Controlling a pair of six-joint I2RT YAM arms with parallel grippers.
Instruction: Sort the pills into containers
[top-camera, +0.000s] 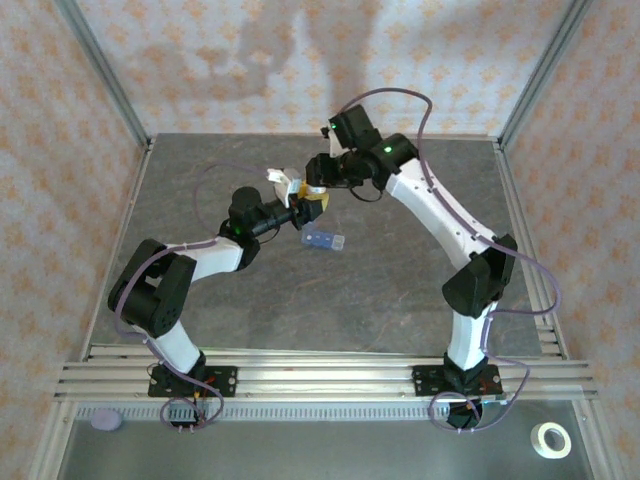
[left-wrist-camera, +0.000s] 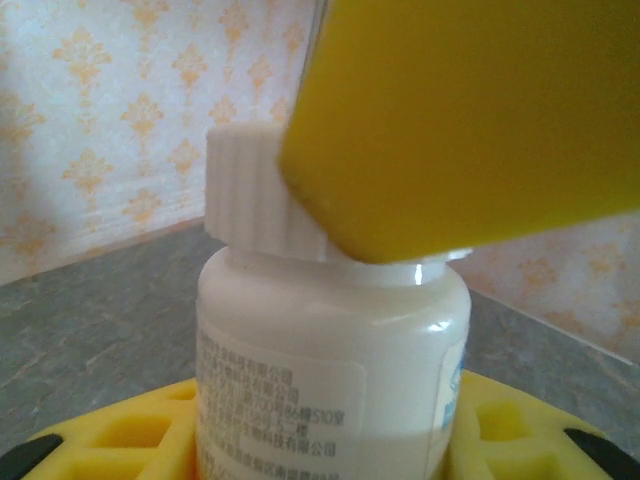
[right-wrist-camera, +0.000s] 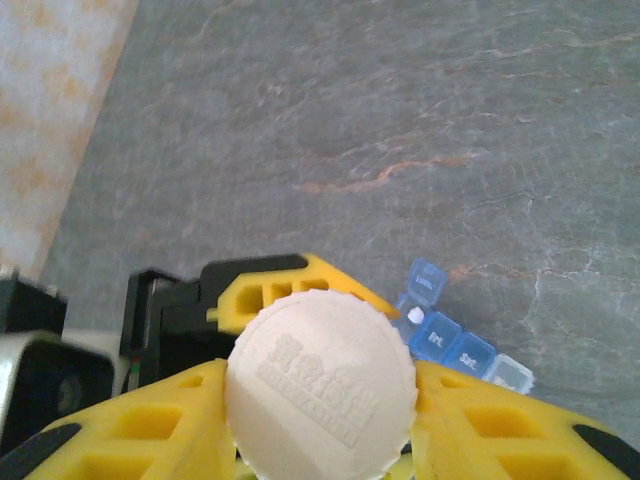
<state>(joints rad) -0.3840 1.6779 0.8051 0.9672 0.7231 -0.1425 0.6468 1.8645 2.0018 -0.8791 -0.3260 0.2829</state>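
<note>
Grey stone-patterned table (top-camera: 400, 300), walled on three sides, has wide room toward every edge. Mid-table, the left gripper (left-wrist-camera: 320, 450) clamps a white cylindrical bottle (left-wrist-camera: 330, 370). The right gripper (right-wrist-camera: 320, 425) pinches its ribbed white cap (right-wrist-camera: 320, 385). The translucent blue pill-organiser strip (right-wrist-camera: 455, 345) lies centrally, one end lid raised.

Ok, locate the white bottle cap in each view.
Top external: bottle cap, centre, just up-frame of the blue pill organiser.
Left wrist: cap upper middle, atop the bottle, partly behind a yellow finger.
Right wrist: cap bottom centre, facing the camera.
Shared landmark: the grey table.
</note>
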